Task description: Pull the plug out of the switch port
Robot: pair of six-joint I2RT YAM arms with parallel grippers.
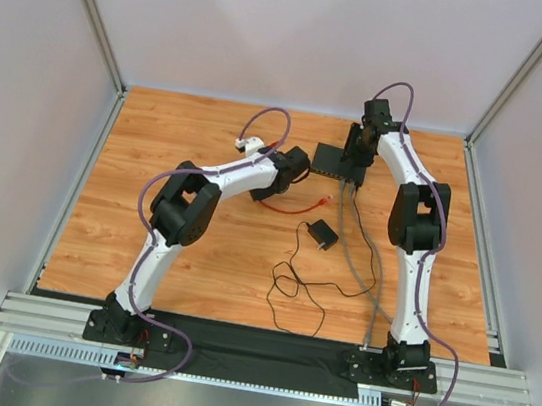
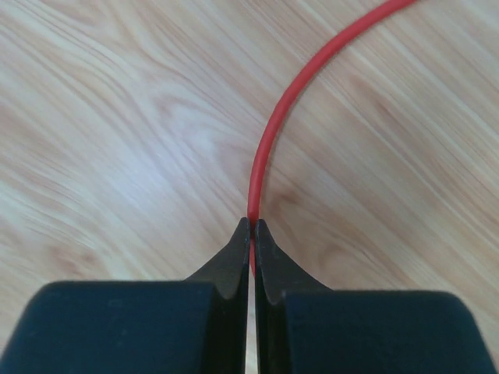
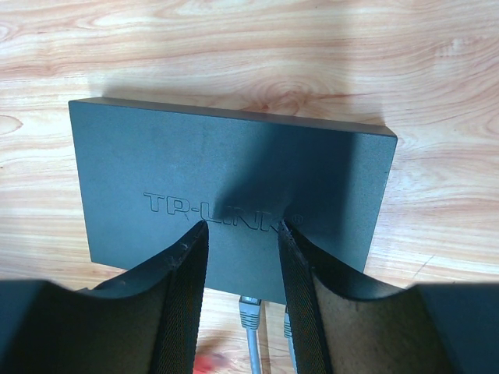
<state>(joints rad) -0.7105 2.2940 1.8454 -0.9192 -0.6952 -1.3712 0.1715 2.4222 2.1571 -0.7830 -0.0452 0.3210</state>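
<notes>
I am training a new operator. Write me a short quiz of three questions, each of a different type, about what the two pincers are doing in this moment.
1. True or false: the left pincer is shut on the red cable.
2. Choose one. The open right pincer hangs over: A a keyboard; B the network switch; C a power strip.
3. Fill the gap: in the right wrist view, the plugged-in cable seen between the pincer's fingers, at the switch's near side, is ____ in colour.
Key: 1 true; 2 B; 3 grey.
</notes>
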